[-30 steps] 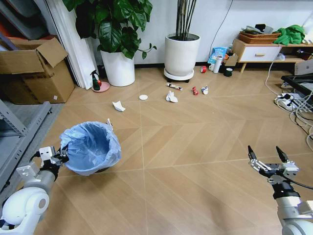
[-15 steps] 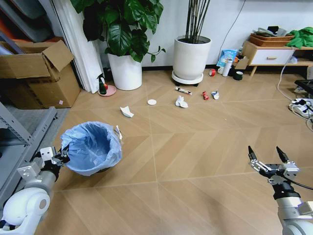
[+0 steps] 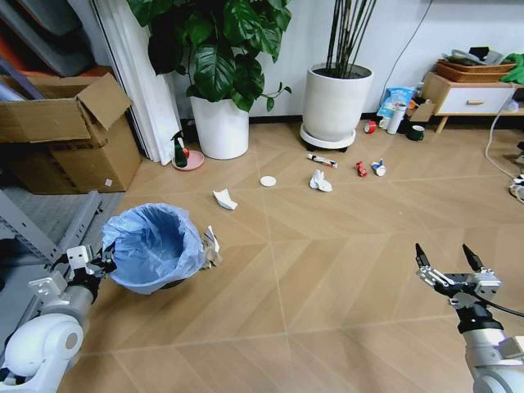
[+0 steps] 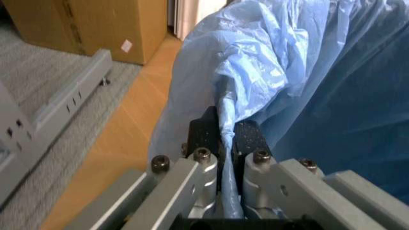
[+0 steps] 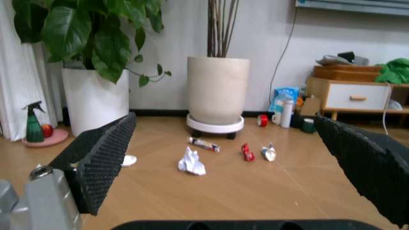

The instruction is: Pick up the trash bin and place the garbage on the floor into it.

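Left gripper [image 4: 227,143] pinched tight on blue-bag rim of trash bin [image 3: 152,248], at 8 o'clock in head view; nothing visible inside bin. Right gripper [image 3: 448,260] spread wide, empty, 4 o'clock. Garbage [image 3: 320,182] at 1 o'clock. Camera has swung since earlier frame; paper wad [image 3: 212,243] now beside bin.

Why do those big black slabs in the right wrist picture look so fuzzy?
Right wrist view: the right gripper has open fingers close to the lens, so they blur, while the garbage beyond stays sharper. Left wrist view: the left gripper pinching the trash bin is similarly soft.
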Robot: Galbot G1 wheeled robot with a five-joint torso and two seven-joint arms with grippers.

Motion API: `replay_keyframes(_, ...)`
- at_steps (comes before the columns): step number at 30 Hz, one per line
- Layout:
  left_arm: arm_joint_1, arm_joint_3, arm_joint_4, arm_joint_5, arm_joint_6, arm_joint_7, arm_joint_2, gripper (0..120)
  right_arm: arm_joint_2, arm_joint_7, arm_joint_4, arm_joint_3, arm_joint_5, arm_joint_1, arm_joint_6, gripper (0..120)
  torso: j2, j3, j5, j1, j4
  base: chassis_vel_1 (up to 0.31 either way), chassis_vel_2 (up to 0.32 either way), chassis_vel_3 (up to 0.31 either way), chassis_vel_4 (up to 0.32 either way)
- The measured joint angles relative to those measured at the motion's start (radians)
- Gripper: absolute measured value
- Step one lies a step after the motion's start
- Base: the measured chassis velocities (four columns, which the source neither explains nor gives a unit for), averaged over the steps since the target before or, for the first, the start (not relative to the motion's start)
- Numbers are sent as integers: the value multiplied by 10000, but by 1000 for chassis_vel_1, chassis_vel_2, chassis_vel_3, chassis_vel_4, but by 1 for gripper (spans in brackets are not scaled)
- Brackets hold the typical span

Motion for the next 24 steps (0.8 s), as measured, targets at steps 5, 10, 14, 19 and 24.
replay_keyframes(5, -38, 31, 13, 0, -2, 0, -8, 0, -4, 0, -1, 1, -4, -3, 0, 100, -1, 0, 0, 0, -3, -48, 274, 57, -292)
replay_keyframes(10, -46, 37, 16, 1, -4, 1, -15, 0, -16, -2, 0, 5, -5, -7, 3, 100, 0, 0, -1, 0, -2, -46, 270, 47, -290)
replay_keyframes(14, -39, 34, 18, 3, -7, 0, -19, 0, -22, -9, 1, 7, -6, -9, 14, 100, 0, -1, -1, -1, -2, -39, 279, 48, -280)
replay_keyframes(19, -19, 29, 12, 9, -14, 0, -34, 0, -21, -47, 2, 8, -8, -6, 32, 100, 0, -1, 1, -1, -3, -54, 271, 41, -288)
replay_keyframes(24, 3, 50, -24, 19, -15, 27, -44, 0, -20, -126, -19, -6, -6, -18, 111, 100, 0, -1, 3, 0, -2, -70, 303, 53, -279)
